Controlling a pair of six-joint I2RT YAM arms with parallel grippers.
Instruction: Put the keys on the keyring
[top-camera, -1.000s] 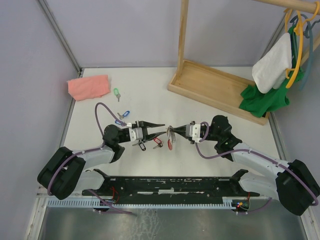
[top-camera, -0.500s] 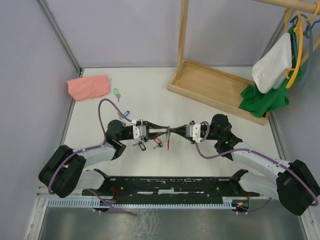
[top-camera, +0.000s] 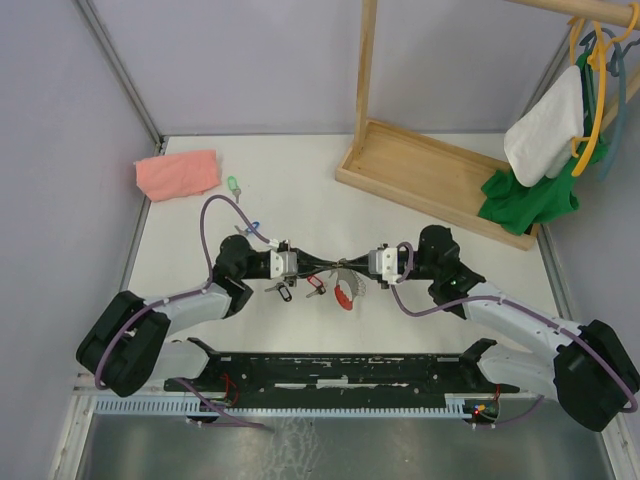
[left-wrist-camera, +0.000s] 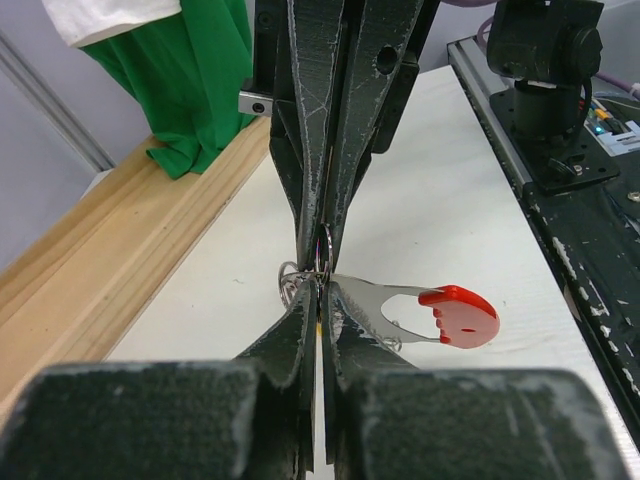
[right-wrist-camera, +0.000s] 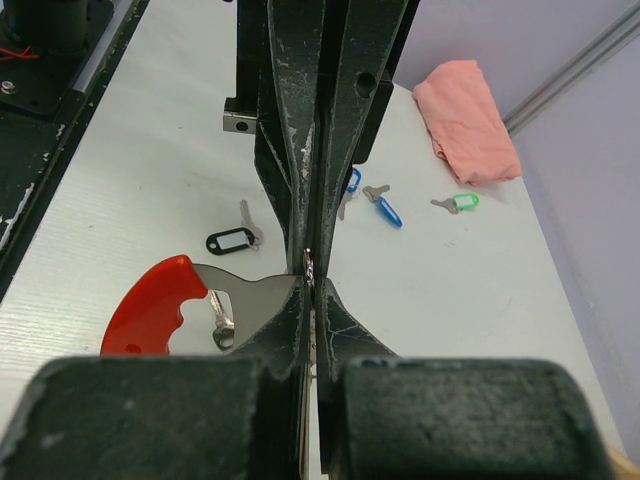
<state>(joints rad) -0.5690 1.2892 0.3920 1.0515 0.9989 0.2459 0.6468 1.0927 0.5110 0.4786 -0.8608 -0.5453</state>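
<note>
Keyring (top-camera: 343, 290): red crescent grip on a flat silver piece, joined to a silver coiled-wire loop. The loop is pinched from both sides, left hand (left-wrist-camera: 318, 290) and right hand (right-wrist-camera: 312, 285) clamped tip to tip on it, with the crescent swung toward the near edge. Keys lie loose and flat on the counter (top-camera: 300, 170). The red-tagged key (top-camera: 316, 284) and black-tagged key (top-camera: 283, 292) are just left of the keyring. The blue-tagged key (top-camera: 251, 228) is further back-left, and the green-tagged key (top-camera: 233, 186) is well apart behind it.

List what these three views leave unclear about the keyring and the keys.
Left wrist view: the closed left hand and right hand cover most of the silver wire loop of the red crescent keyring; any key on it is hidden.
Top view: that loop is too small to make out.
Top view: the blue-tagged silver key lies partly under a purple cable.
</note>
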